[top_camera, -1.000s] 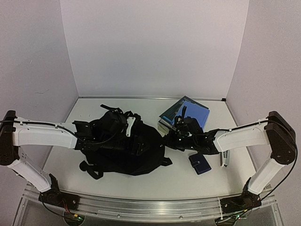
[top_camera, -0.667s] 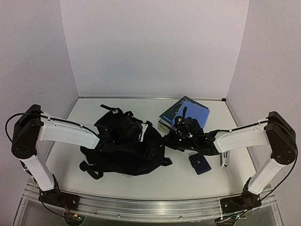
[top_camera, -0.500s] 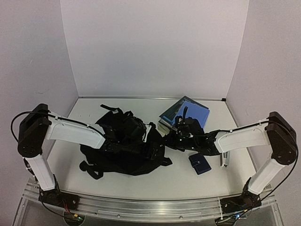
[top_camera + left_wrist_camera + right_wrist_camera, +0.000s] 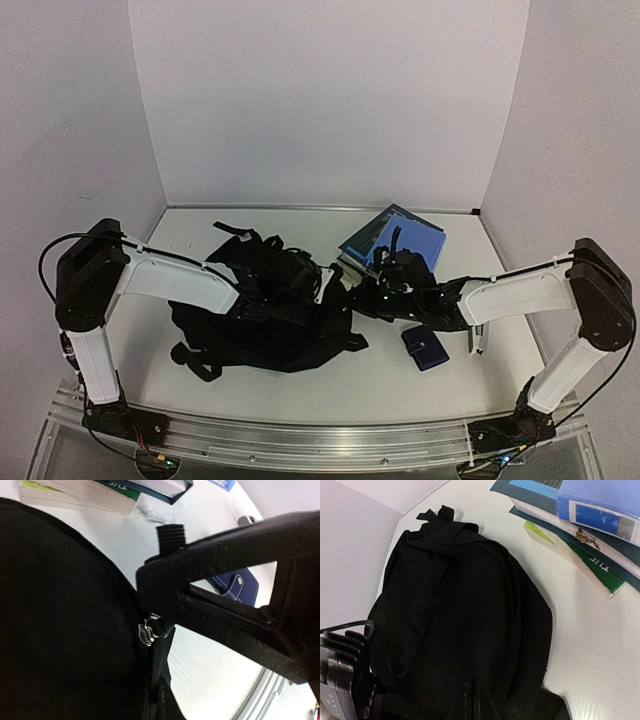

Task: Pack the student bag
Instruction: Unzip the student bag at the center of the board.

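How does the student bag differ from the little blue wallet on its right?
The student bag is black; the wallet is dark blue. The bag is by far the larger; the wallet is small. The bag is a slumped, rounded heap with loose straps; the wallet lies flat and rectangular. Both rest on the white table.

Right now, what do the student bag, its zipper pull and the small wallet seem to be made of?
Student bag: black woven fabric, matte, with a visible coarse weave. Zipper pull: probably metal, silvery and shiny. Wallet: dark blue, perhaps leather or imitation, with pale stitching.
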`<state>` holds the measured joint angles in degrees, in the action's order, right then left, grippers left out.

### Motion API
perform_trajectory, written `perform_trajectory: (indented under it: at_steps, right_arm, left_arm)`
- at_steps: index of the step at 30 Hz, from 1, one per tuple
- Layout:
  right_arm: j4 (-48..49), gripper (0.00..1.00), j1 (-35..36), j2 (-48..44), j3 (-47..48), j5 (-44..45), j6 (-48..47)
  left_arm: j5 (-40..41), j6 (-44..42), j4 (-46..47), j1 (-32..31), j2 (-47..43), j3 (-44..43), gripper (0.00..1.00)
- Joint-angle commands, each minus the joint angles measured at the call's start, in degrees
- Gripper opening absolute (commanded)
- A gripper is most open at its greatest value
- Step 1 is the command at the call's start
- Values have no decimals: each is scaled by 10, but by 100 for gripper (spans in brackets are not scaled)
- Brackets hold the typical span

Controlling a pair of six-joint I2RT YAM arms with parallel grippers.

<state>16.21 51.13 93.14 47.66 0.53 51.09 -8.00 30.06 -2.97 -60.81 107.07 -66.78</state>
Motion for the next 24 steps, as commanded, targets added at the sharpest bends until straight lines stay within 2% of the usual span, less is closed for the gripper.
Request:
perform_trajectory:
  at_steps: [1, 6, 14, 19, 24]
  right_arm:
    - [22, 0, -3, -16, 5, 14, 0]
    - [16, 0, -3, -10, 8, 35, 5]
    - [3, 0, -11, 6, 31, 41, -1]
    - [1, 0, -18, 32, 47, 36, -4]
    - [2, 0, -18, 67, 78, 29, -14]
  left_arm:
    - [-13, -1, -3, 3, -4, -12, 0]
    - [-39, -20, -8, 3, -38, 23, 0]
    - [-127, -43, -24, 3, -103, 100, 0]
    - [-196, -43, -43, 2, -143, 151, 0]
    - [-220, -43, -72, 2, -168, 182, 0]
